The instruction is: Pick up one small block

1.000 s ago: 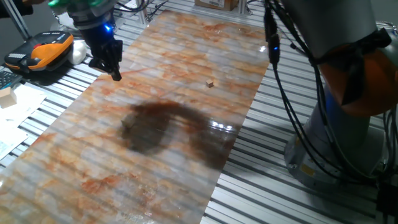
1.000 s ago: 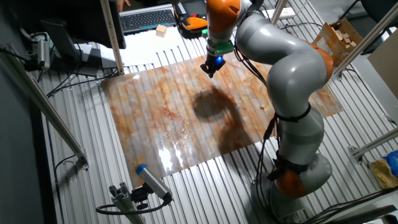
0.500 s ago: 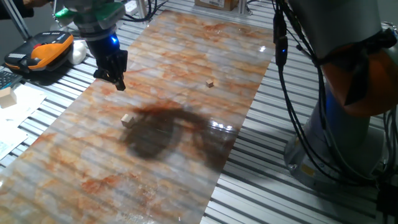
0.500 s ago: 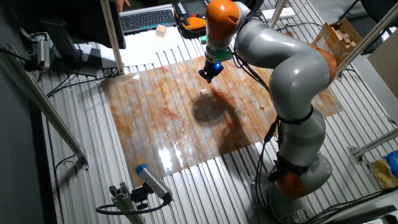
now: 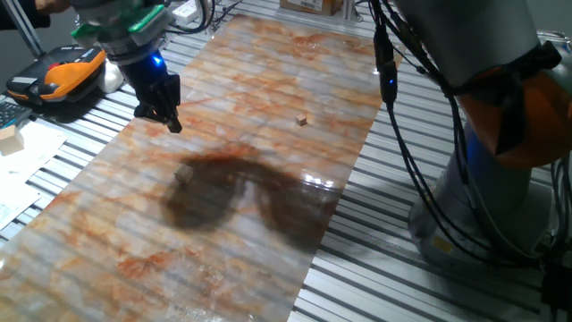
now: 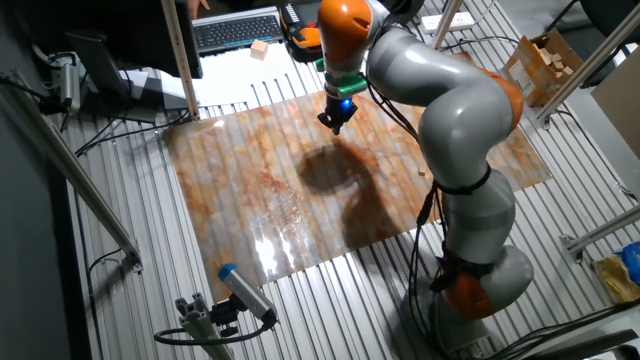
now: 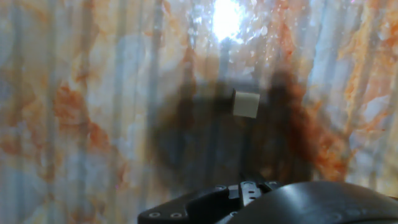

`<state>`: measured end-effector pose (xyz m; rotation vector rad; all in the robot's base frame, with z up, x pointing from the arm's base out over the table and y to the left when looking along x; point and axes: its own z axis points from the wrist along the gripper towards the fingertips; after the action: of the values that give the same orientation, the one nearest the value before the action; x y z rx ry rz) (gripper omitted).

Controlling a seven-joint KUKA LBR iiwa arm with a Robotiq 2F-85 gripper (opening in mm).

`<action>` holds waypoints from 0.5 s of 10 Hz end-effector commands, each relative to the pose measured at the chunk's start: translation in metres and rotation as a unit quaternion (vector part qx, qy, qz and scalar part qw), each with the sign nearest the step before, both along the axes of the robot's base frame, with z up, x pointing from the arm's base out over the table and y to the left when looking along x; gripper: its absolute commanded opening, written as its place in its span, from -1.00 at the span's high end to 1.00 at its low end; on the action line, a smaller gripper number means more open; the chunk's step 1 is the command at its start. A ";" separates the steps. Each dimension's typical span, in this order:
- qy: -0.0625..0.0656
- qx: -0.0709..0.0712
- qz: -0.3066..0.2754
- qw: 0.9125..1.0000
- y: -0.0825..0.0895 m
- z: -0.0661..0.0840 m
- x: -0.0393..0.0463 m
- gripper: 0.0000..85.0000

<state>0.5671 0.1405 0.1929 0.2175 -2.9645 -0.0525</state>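
Note:
The small block is a pale tan cube lying on the marbled orange board, inside the arm's dark shadow. In the hand view the small block sits right of centre, a little above the black hand body. My gripper hangs above the board, up and slightly left of the block, well apart from it. Its fingers taper to one point and hold nothing. In the other fixed view the gripper is over the board's far half. A much tinier brownish cube lies further right.
An orange and black device and a bigger wooden block lie off the board at the left. A keyboard and a box of wooden pieces stand beyond the board. The arm's cables hang at the right.
The arm swung left and the gripper dropped slightly toward the board. The shadow shifted with it, so the block, lit half a second ago, lies in shade again.

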 end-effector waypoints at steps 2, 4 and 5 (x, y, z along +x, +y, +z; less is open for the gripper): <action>-0.062 0.019 -0.011 0.998 -0.001 -0.001 -0.0010 1.00; -0.069 0.007 -0.004 0.998 -0.001 -0.001 -0.0009 1.00; -0.071 0.000 -0.002 0.997 0.000 -0.003 -0.0011 1.00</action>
<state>0.5662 0.1398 0.1888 0.2266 -3.1075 -0.0384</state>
